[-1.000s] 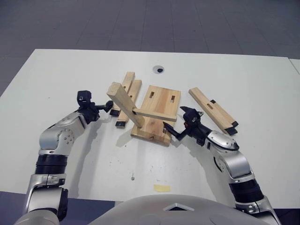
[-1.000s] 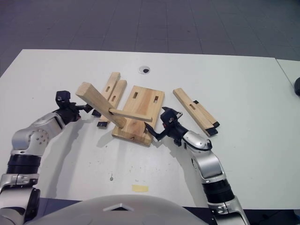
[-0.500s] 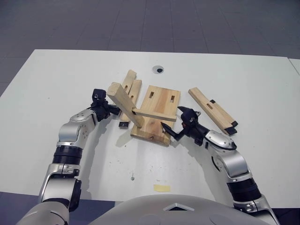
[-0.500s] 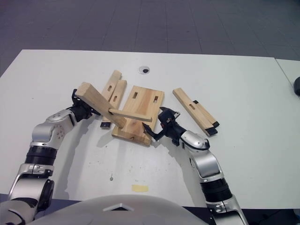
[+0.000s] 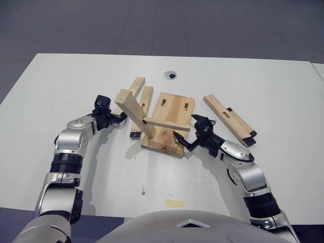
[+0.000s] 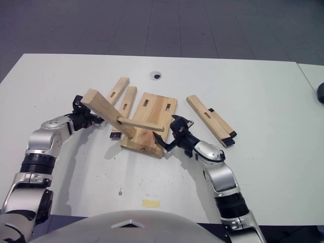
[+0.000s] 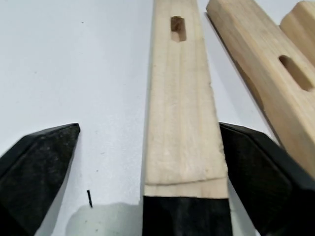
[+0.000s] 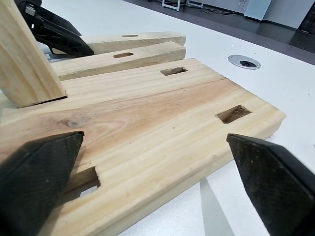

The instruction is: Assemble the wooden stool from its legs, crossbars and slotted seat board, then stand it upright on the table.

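The seat board (image 5: 174, 109) lies flat on the table (image 5: 61, 81), near its middle, with two open slots showing at its far end. One leg (image 5: 132, 110) is seated in the board's near part and leans toward the left. A crossbar (image 5: 169, 124) is plugged into that leg's side and runs right above the board, its free end in the air.

Two loose legs lie left of the board, side by side. The inner leg (image 5: 144, 104) is just beside the board's edge; the outer leg (image 5: 135, 85) is angled slightly away. Two more pieces (image 5: 230, 119) with dark ends lie together to the right, apart from the board.

The left gripper (image 7: 148, 128) sits low at the near, dark-tipped end of the outer leg. Its fingers (image 7: 39, 162) are spread wide on either side of the wood, one against the leg's edge and the other clear of it; nothing is clamped.

The right gripper (image 8: 155, 136) is at the board's near right edge, jaws wide apart with the board between them. Contact cannot be judged.

A round hole (image 5: 171, 75) sits in the table beyond the board. A yellow tab (image 5: 174, 203) lies near the front edge.
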`<state>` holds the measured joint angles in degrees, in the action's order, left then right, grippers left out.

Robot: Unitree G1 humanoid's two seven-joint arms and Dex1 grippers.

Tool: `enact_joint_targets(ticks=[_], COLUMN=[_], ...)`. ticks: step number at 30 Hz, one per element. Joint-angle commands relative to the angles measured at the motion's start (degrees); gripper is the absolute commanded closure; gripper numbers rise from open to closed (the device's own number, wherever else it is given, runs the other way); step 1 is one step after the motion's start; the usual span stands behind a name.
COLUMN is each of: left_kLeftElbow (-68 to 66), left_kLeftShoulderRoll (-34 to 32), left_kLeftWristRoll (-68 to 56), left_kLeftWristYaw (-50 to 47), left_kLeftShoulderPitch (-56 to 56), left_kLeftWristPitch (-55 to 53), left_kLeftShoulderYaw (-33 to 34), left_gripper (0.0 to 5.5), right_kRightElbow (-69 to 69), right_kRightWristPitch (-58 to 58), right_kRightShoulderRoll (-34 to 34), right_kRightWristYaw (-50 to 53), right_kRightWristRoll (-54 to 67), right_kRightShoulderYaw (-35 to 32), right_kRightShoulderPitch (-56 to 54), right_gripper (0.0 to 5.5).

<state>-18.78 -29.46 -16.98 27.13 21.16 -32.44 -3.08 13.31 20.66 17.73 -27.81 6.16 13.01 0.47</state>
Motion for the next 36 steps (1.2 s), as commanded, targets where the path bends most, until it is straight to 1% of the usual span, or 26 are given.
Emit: enact_joint_targets(ticks=[1,6,7,14,18,19,21,24,25,27,29,31,32,34,36], left_kLeftElbow=[-4.28,-11.74,-12.81,-10.89,-8.37,-6.51,-2.24,9.61,14.56,24.12,31.69,36.68,38.29,39.85,40.39], left_kLeftShoulderRoll=[-0.58,0.58,0.94,1.53,1.72,2.25,4.11,5.61,5.63,4.17,1.25,-1.63,-2.73,-4.16,-4.75], left_kLeftWristRoll=[2.11,5.42,6.01,6.76,6.05,5.42,3.59,2.07,1.78,1.60,1.21,0.90,0.95,2.23,3.89], left_kLeftWristYaw=[5.72,8.31,8.38,8.40,7.15,5.70,0.06,-7.30,-8.56,-7.92,-5.26,-1.31,0.50,3.95,6.49], left_kLeftShoulderPitch=[-0.94,3.14,3.76,1.35,0.93,0.69,0.84,0.64,0.54,0.74,2.51,4.92,5.54,6.30,5.91], left_kLeftWristPitch=[-2.73,-0.25,0.23,0.61,0.89,2.36,4.57,5.50,5.06,5.22,4.78,4.44,4.50,5.89,7.55], left_kLeftShoulderYaw=[-3.33,-4.62,-4.69,-3.65,-1.62,0.14,6.08,12.70,13.81,14.19,13.34,11.14,9.87,6.24,2.94], left_gripper=[1.31,2.06,2.30,3.46,3.47,3.47,3.47,3.47,3.47,3.47,3.47,3.47,3.47,3.47,3.47], right_kRightElbow=[-0.22,0.86,1.03,-0.45,-1.68,-2.47,-4.62,-6.21,-6.23,-5.19,-3.85,-2.95,-2.75,-1.78,-1.10], right_kRightWristPitch=[0.40,0.67,0.73,0.54,0.35,0.12,-0.39,0.94,2.00,4.21,11.01,20.50,23.78,26.71,27.54], right_kRightShoulderRoll=[0.01,-0.04,-0.08,-0.14,-0.46,-0.51,-0.30,-0.26,-0.24,0.80,0.14,-2.41,-3.43,-6.03,-8.69], right_kRightWristYaw=[0.41,0.96,1.07,0.40,0.95,1.16,1.43,1.09,0.14,-2.89,-3.71,-0.50,1.51,7.06,12.14], right_kRightWristRoll=[0.00,-0.21,-0.22,-0.23,-0.09,0.13,0.55,4.02,6.40,11.57,21.85,39.27,47.03,61.25,68.92], right_kRightShoulderYaw=[-0.92,-0.85,-0.87,-0.64,-1.50,-2.22,-4.10,-9.03,-10.97,-14.09,-19.73,-27.49,-30.09,-32.12,-31.64], right_kRightShoulderPitch=[-0.86,0.09,0.23,-1.47,-2.31,-2.71,-4.09,-8.05,-9.81,-13.46,-18.62,-24.93,-27.38,-30.90,-32.59], right_gripper=[0.10,0.10,0.10,0.10,0.10,0.10,0.10,0.10,0.10,0.10,0.10,0.10,0.10,0.10,0.10])
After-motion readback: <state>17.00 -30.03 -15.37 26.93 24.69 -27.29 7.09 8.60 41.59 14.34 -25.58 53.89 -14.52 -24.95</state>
